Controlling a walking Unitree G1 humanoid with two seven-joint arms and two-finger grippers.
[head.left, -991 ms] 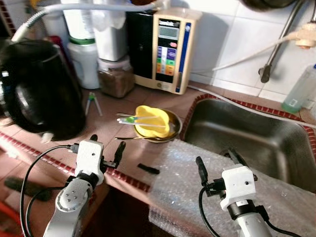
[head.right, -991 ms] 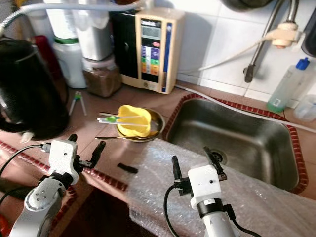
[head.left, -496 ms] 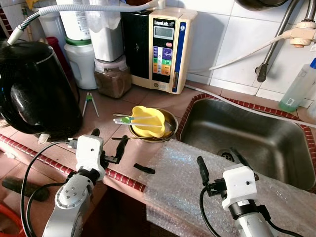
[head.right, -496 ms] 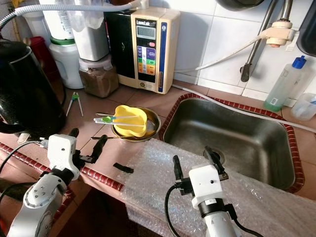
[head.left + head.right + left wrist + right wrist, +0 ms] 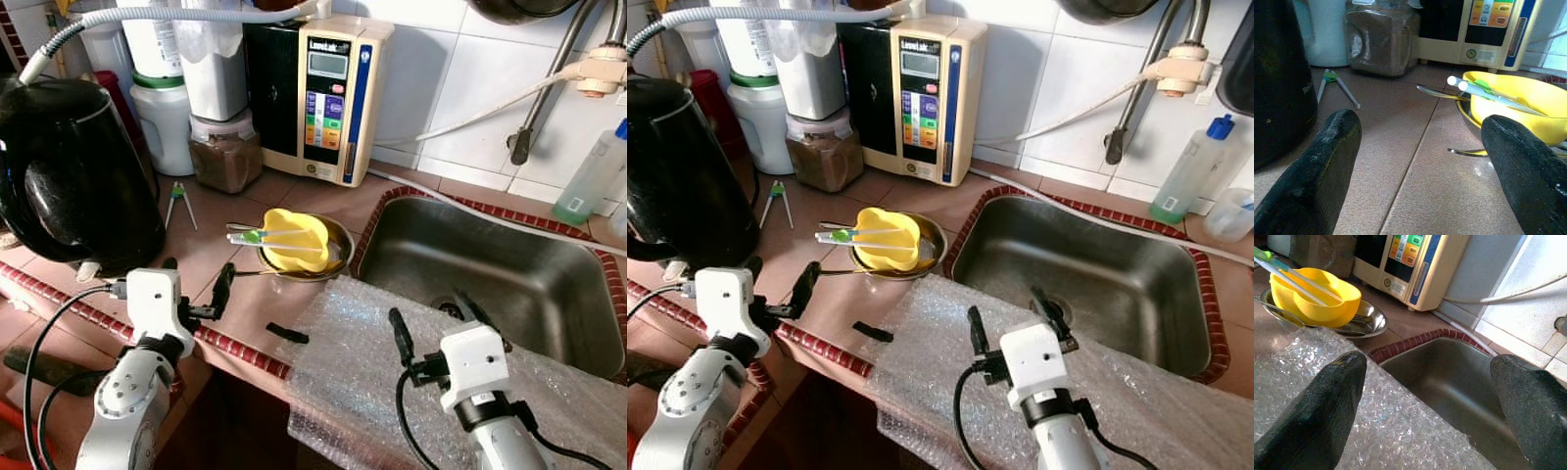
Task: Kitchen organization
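both empty and spread wide: left gripper (image 5: 194, 284) low over counter aimed left of yellow bowl (image 5: 297, 240) in steel dish (image 5: 338, 257) beside sink (image 5: 490, 274), probably lining up; right gripper (image 5: 1014, 313) above bubble wrap (image 5: 950, 362).

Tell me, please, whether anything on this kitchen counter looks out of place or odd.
Yes: a sheet of bubble wrap is draped over the counter's front edge beside the sink, under the right gripper, an unusual thing there. A small black piece also lies loose near the edge.
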